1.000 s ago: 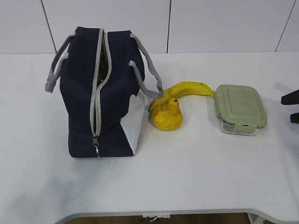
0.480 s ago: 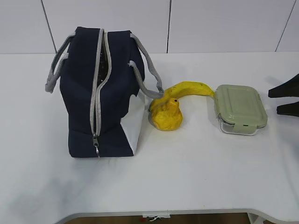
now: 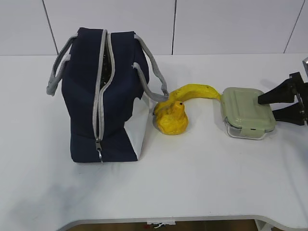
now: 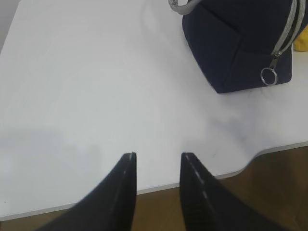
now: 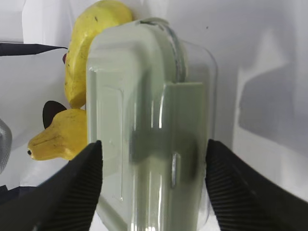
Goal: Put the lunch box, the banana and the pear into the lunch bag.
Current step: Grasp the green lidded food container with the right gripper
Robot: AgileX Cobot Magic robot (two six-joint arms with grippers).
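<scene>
Your right pincer point(image 3: 279, 102) is spread wide at the right end of the lunch box point(image 3: 247, 112), one finger over the lid and the other at the box's right side — set up to close on its right edge; nothing is gripped yet. The box sits on the counter point(image 3: 202, 178) at the right, its left end touching the banana point(image 3: 195, 91), and the pear point(image 3: 171, 119) lies just left of that beside the lunch bag point(image 3: 103, 94). The bag stands upright at the left with its zipper partly undone — ready to receive. Your left pincer point(image 4: 156, 166) hangs part-open and empty over bare counter near the bag.
</scene>
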